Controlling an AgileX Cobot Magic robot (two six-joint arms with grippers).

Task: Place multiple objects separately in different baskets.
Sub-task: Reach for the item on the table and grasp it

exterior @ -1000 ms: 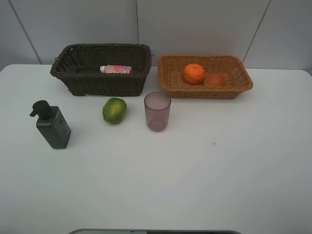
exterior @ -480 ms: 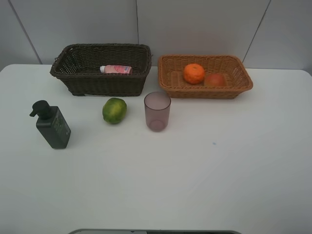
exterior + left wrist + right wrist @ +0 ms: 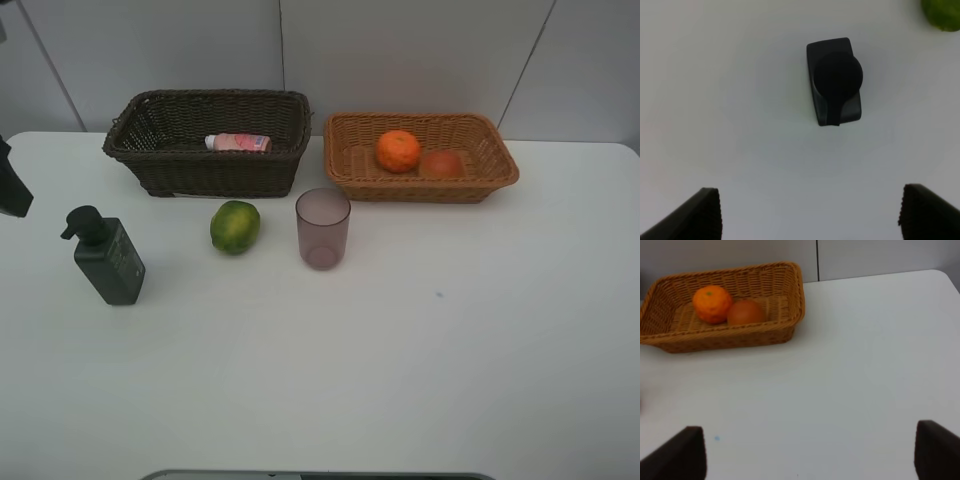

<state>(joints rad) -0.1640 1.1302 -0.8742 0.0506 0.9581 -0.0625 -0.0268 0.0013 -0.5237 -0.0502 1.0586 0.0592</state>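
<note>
The dark brown basket [image 3: 150, 165] holds the pink white-capped bottle [image 3: 238, 143], lying down. An orange [image 3: 398, 151] and a red-orange peach-like fruit [image 3: 441, 163] lie in the light tan basket [image 3: 430, 188]. In front of the baskets on the table stand the dark green pump bottle [image 3: 106, 257], the green round fruit [image 3: 235, 226] and the mauve cup [image 3: 323, 228]. My left gripper [image 3: 810, 212] hangs open to the left of the pump bottle [image 3: 835, 81], and a dark part of it [image 3: 12, 185] shows at the left edge. My right gripper [image 3: 810, 452] is open and empty, facing the tan basket [image 3: 765, 332].
The white table [image 3: 400, 350] ends at a grey wall behind the baskets. A rounded table corner shows at the far right. A grey strip runs along the near edge.
The left arm has entered the exterior view at the left edge, near the pump bottle. The objects have not moved.
</note>
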